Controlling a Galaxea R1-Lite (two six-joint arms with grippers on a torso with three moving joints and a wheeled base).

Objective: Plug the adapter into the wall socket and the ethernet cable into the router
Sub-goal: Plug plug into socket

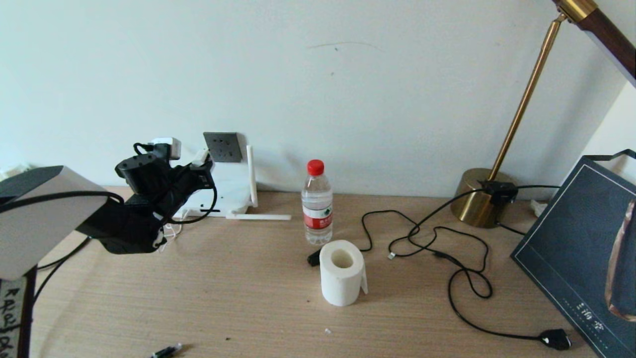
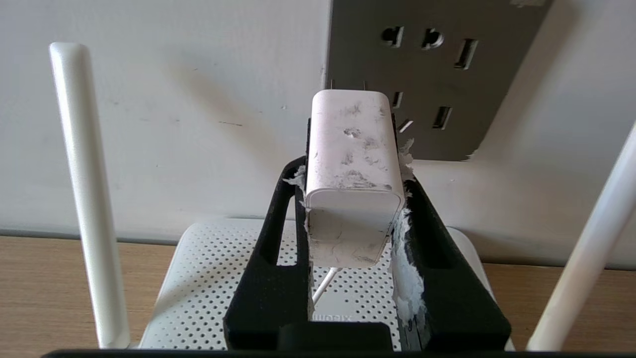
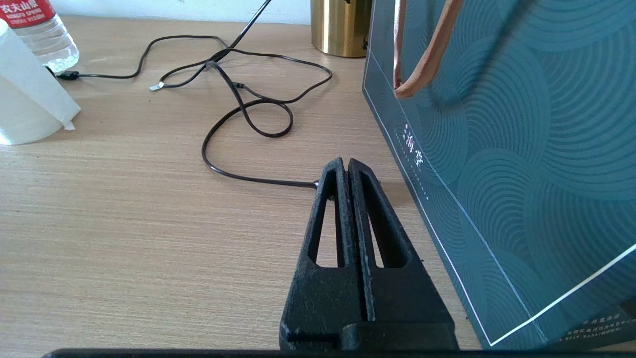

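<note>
My left gripper grasps 1 adapter, its 2 prongs pointing at the 1 wall socket, close to its lower left edge, above the 1 router, between 2 upright antennas. My right gripper is clenched on nothing, over open desk beside 1 bag. The ethernet cable loops right of 1 bottle and 1 paper roll.
</note>
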